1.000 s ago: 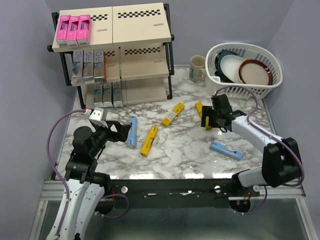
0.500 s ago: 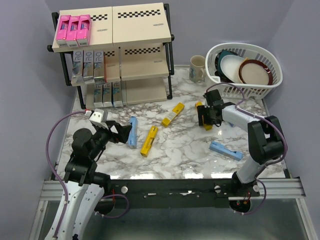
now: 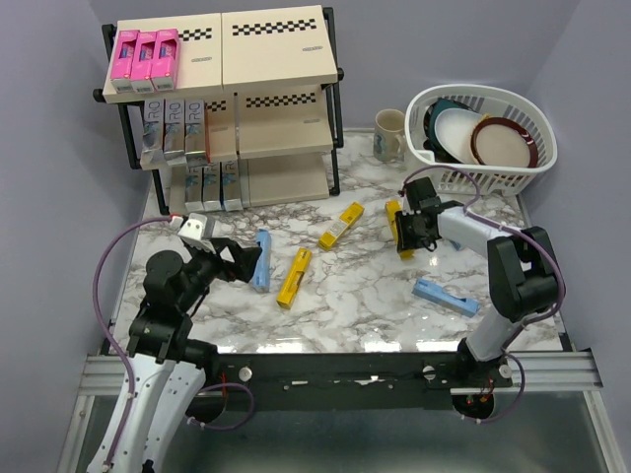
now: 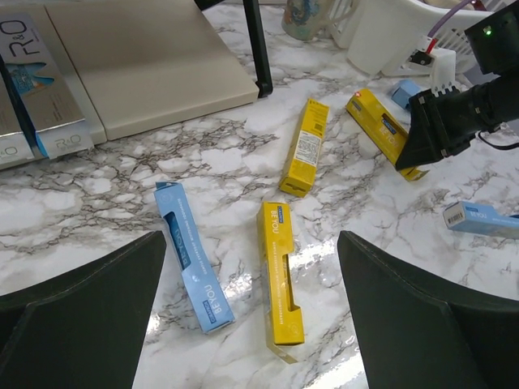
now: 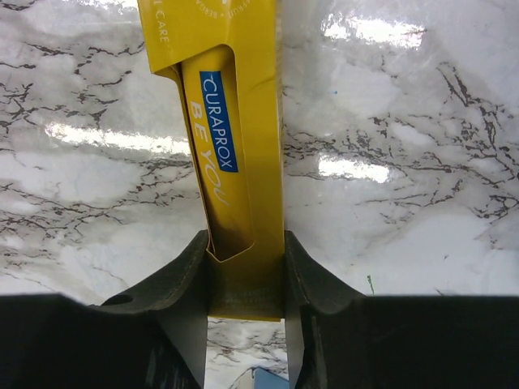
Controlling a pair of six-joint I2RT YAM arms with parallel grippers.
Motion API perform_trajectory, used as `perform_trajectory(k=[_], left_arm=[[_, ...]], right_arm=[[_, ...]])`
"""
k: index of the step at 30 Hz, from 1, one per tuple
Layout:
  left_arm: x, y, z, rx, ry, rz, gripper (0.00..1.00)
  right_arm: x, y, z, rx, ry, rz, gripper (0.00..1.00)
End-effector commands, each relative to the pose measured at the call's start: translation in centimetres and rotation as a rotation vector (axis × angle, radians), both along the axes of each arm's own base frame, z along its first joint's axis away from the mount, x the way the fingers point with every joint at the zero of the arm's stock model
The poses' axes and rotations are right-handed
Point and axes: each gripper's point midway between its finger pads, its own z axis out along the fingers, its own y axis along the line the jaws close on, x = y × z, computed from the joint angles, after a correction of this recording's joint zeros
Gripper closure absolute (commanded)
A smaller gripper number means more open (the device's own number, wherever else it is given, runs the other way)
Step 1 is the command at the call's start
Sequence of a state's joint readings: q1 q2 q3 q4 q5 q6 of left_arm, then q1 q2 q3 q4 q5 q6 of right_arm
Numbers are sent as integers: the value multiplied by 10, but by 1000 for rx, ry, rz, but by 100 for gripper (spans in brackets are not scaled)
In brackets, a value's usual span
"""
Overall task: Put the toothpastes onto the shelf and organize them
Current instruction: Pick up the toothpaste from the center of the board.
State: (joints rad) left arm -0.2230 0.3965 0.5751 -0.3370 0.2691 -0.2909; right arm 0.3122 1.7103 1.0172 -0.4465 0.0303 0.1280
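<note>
Marble table (image 3: 345,305) lying white, grey-veined, glare patches shining on it; lilac walls (image 3: 59,128) closing in three sides. My right gripper (image 5: 243,253) clenching on yellow carton (image 5: 235,97), flat on table near basket (image 3: 537,163) and mug (image 3: 389,133). My left gripper (image 3: 232,261) hanging wide, holding nothing, beside blue carton (image 3: 261,259). Other cartons (image 3: 294,276) lying loose mid-table. At far left corner shelf (image 3: 276,59) standing, pink cartons (image 3: 145,54) sitting on top tier.

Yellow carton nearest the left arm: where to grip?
Across its narrow width at mid-length, from straight above: the yellow carton lies flat, both long sides free, with a gap to the blue carton. The open left end effector should span it.
</note>
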Motion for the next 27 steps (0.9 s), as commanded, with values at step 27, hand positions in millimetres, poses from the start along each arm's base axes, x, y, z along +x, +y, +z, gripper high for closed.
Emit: perform_trajectory(k=[27], left_arm=[[-61,-115,25,102,-68,-723,1]], right_arm=[[-163,99,160,337,-310,830,68]])
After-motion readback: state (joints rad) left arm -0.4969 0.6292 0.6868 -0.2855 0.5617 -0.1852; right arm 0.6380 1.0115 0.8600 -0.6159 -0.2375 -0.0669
